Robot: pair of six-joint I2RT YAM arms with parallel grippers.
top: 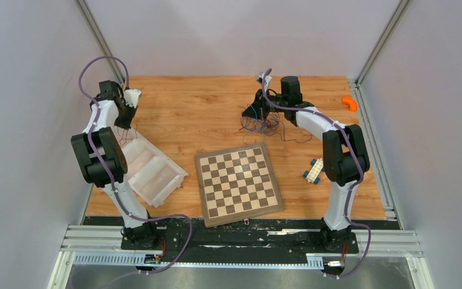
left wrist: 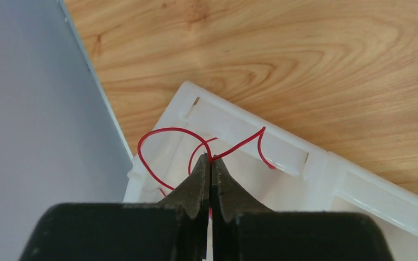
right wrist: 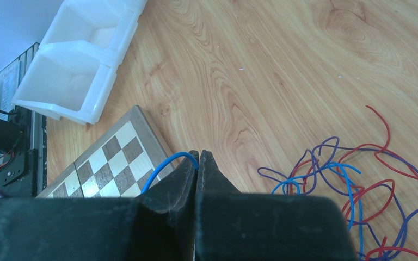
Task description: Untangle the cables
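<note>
My left gripper [left wrist: 210, 159] is shut on a thin red cable [left wrist: 166, 130], which loops out from the fingertips above the white tray [left wrist: 283, 157]. In the top view the left gripper [top: 124, 120] hangs over the tray's far end. My right gripper [right wrist: 198, 155] is shut on a thin blue cable [right wrist: 166, 163] that arcs left from the tips. A tangle of red, blue and purple cables [right wrist: 348, 179] lies on the wood to its right. In the top view the right gripper [top: 254, 112] sits just above that tangle [top: 264, 125].
A three-compartment white tray [top: 153, 171] lies at the left. A chessboard [top: 237, 182] lies in the middle front. A blue and white toy block [top: 314, 171] sits right of it. An orange piece [top: 350, 103] lies at the far right edge.
</note>
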